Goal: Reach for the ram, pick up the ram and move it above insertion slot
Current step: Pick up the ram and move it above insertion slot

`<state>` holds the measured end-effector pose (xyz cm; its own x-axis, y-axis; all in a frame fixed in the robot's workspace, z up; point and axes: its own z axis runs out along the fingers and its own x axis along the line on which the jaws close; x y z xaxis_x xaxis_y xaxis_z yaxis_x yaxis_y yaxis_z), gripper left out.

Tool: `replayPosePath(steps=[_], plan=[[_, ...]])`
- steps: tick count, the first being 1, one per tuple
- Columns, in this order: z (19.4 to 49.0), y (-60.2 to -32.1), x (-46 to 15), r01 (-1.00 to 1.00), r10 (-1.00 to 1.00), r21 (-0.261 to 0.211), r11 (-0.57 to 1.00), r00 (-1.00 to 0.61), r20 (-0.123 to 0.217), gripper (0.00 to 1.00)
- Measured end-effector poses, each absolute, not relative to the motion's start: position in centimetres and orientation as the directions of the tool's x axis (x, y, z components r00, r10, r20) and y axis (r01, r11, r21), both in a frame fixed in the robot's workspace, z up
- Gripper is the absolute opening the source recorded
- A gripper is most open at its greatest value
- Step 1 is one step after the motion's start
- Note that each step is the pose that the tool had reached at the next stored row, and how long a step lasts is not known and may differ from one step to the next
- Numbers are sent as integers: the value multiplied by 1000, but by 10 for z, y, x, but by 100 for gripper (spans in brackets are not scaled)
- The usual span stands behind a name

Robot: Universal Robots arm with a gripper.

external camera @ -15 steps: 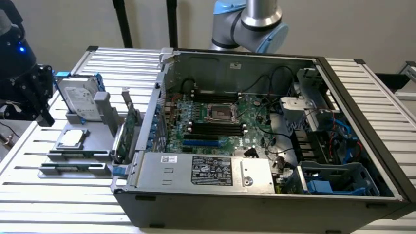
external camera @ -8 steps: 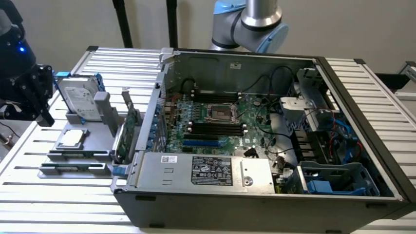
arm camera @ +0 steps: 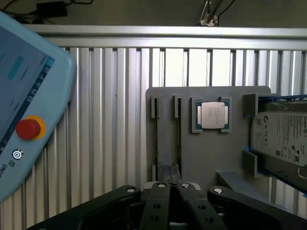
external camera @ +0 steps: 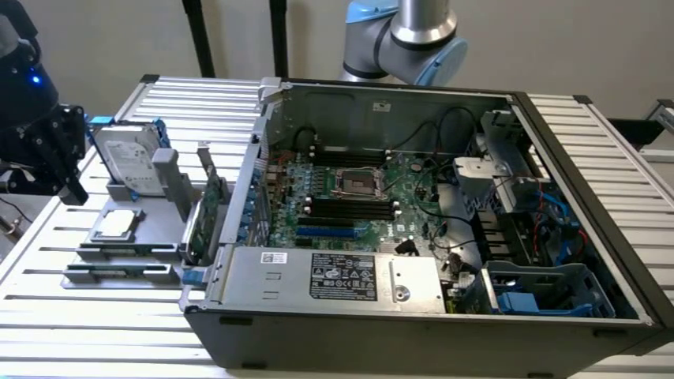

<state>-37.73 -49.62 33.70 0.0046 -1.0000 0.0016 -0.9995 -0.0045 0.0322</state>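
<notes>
Tool (arm camera: pixel 170 185) narrow, fingers drawn together with nothing seen between them; ram (arm camera: pixel 178 136) in its holder just past the tips.

You will find the slatted desk (arm camera: pixel 110 120) spread beneath the tool, with the open computer case (external camera: pixel 421 205) standing on it beside the grey holder (arm camera: pixel 211 163). That holder lies directly below and ahead of the tool. A pendant (arm camera: pixel 29 96) with a red stop button (arm camera: pixel 28 128) sits off to one side of the tool, and a hard drive (arm camera: pixel 283 139) on the opposite side. A processor (arm camera: pixel 212 115) lies flat ahead, between drive and ram. The ram stands edge-on in a long slot, untouched, its near end just ahead of the tips.
</notes>
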Motion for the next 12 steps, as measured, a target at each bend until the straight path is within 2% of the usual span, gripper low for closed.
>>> replayPosePath(steps=[2,5,7,8,12], plan=[[337,-496,-377,-999,-1000,32,-5,5,2,12],[337,-496,-377,-999,-1000,32,-5,5,2,30],[337,-496,-377,-999,-1000,32,-5,5,2,30],[336,-496,-377,-999,-1000,32,-5,5,2,36],[330,-496,-377,-999,-1000,32,-5,5,2,36]])
